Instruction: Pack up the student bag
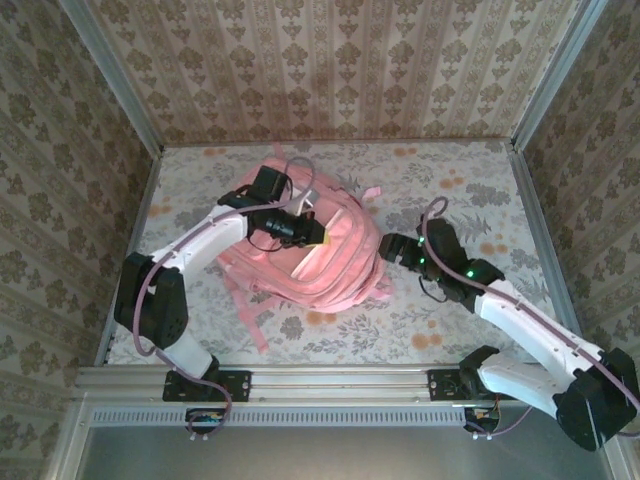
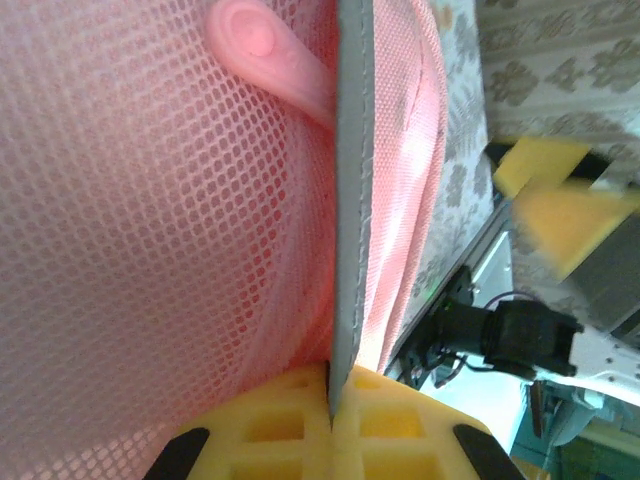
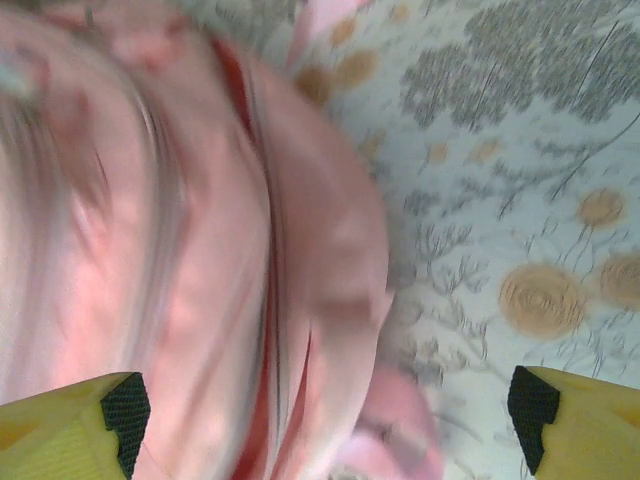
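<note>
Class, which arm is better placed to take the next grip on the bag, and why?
Right. The right end effector is open and free beside the bag; the left end effector is shut on its grey edge.

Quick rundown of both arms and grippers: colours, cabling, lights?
The left arm and right arm have white links, black joint housings and thin cables running alongside. Green lights glow near the right wrist. The left gripper and right gripper have yellow fingers with black inserts; the left's show a waffle grid.
</note>
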{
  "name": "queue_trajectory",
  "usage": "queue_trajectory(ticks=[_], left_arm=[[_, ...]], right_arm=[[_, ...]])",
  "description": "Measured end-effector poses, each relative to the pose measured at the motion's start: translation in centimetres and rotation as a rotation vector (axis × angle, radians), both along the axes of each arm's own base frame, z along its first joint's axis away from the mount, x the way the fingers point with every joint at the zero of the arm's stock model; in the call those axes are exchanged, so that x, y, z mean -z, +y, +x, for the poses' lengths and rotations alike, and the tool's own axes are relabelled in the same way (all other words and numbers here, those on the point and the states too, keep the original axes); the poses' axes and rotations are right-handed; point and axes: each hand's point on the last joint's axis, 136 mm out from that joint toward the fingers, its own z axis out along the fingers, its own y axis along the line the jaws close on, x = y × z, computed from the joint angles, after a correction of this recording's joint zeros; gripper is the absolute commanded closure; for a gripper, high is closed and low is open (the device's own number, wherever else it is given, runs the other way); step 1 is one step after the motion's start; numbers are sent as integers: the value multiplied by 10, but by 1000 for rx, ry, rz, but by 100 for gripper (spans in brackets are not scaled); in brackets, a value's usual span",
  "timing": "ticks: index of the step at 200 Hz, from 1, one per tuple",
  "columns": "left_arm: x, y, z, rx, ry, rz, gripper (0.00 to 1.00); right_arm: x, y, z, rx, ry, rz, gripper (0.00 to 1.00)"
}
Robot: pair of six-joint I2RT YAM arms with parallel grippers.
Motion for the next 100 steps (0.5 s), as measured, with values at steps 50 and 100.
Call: queue_trajectory(ticks=[50,100], left_arm=[[-7,38,-10,-101,-67,77,37],[-34,195,8,-737,-196,133,3]], right_arm=[[28,25,61,-71,159,140,10],[62,61,83,-162,267,246,11]])
